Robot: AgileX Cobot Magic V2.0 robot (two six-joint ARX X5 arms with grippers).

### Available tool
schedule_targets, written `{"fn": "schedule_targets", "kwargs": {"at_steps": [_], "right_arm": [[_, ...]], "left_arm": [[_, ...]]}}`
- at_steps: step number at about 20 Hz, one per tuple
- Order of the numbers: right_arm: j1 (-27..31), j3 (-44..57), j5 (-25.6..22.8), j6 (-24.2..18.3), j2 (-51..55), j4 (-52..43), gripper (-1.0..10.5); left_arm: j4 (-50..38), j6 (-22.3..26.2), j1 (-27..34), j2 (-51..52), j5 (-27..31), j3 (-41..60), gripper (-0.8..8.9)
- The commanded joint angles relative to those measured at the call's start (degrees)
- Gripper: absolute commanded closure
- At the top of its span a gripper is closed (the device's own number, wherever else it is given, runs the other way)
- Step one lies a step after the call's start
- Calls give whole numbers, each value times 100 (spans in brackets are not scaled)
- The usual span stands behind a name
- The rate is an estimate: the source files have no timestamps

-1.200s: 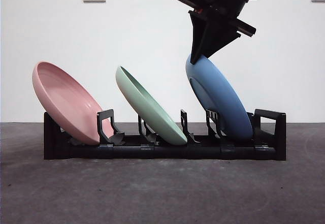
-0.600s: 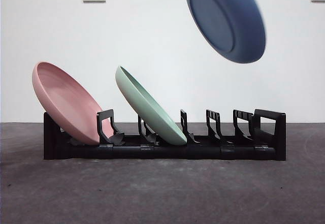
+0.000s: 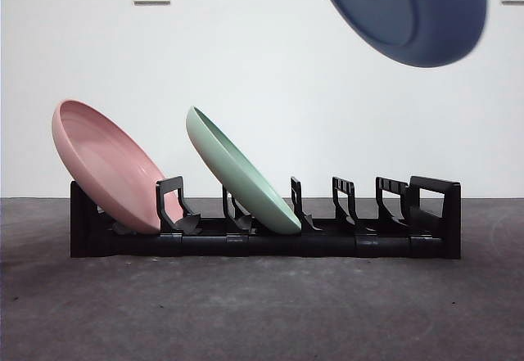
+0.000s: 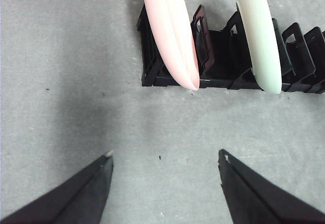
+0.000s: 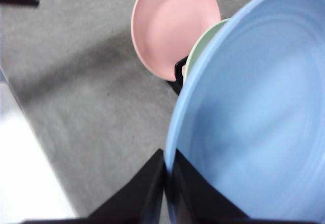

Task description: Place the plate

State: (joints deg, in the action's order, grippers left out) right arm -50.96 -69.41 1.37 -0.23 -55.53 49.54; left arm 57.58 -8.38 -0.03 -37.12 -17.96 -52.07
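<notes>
We see the right gripper (image 5: 166,183) with its jaws clamped on the rim of the smooth, glossy blue plate (image 3: 409,9), held tilted at 1 o'clock above the black rack (image 3: 262,234). The left gripper (image 4: 165,160) hangs wide open, holding nothing.

**Colours on and above the rack**

The plate (image 3: 417,9) pinched between the black jaws of the right gripper (image 5: 166,183) is plain blue. Well below it, a black rack (image 3: 262,234) holds a plain pink plate (image 3: 106,164) and a pale green plate (image 3: 241,173). The table (image 3: 262,312) is mottled dark grey; the wall (image 3: 262,83) is white.
</notes>
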Motion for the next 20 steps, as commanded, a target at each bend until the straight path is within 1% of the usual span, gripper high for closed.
{"fn": "schedule_targets", "kwargs": {"at_steps": [1,4,6,8,9,11,14,17,20], "right_arm": [[-577,616,-417,87,216,-107,935],[-1268,1416,-584,492,273,-179,935],[-1810,1906,-710,664,157,-542,935],[-2232,2149,-957,673,-76,-885,935],[-2365,2168,-1093,597,-273,-1034,935],[-2483,2166,-1200,304,-715,-1370,935],[-2483,2166,-1239,-271,-1512,-1799,935],[-2483,2166,-1668,-931,-2221,-2041,935],[-2452,2166,-1849,-1438,-2782,-2299,935]], "left_arm": [[-61,24,-9,-31,-15,-114,482],[-61,22,-9,-31,-15,-114,482],[-59,22,-9,-31,-15,-114,482],[-59,22,-9,-31,-13,-114,482],[-59,22,-9,-31,-13,-114,482],[-59,22,-9,-31,-13,-114,482],[-57,22,-9,-28,-13,-114,482],[-59,22,-9,-31,-13,-114,482],[-59,22,-9,-31,-13,-114,482]]}}
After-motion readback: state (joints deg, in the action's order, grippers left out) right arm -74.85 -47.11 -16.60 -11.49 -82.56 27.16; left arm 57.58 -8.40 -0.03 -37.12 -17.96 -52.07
